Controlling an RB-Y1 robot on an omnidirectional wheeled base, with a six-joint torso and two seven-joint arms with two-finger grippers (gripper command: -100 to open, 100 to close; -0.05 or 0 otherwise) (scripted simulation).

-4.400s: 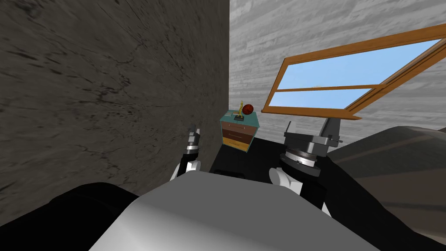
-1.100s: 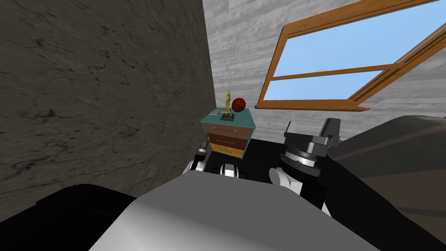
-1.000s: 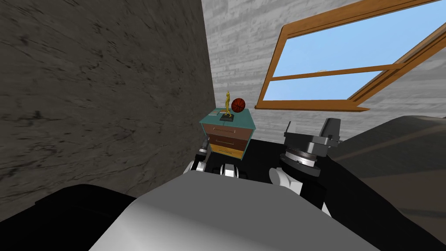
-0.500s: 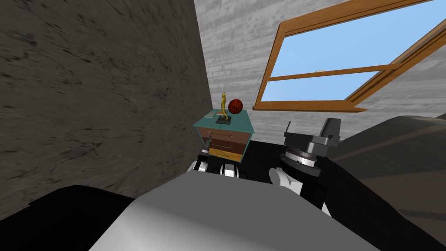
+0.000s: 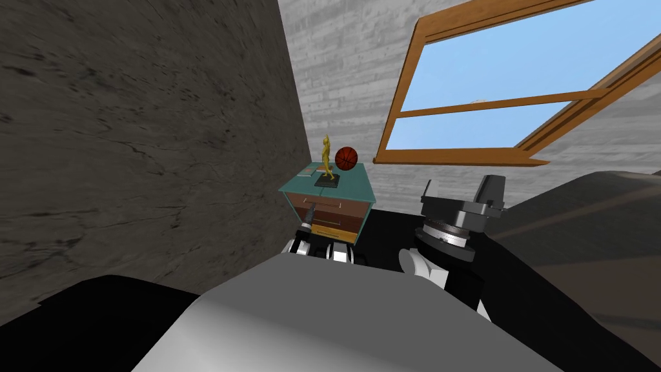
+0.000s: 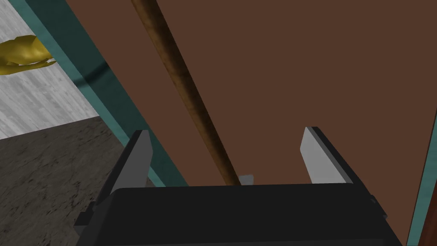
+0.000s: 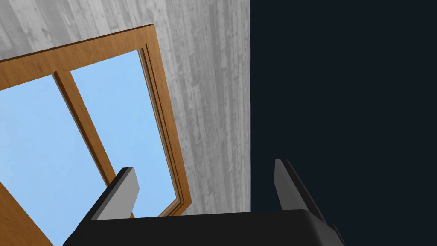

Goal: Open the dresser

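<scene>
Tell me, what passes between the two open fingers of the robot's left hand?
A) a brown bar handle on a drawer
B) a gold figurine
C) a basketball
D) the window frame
A: in the left wrist view the brown bar handle runs up between the spread fingers of the left hand, across a brown drawer front of the dresser.

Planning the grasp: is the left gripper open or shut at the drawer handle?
Open. On the left gripper, the fingers stand wide apart, the brown handle bar passing between them.
</scene>
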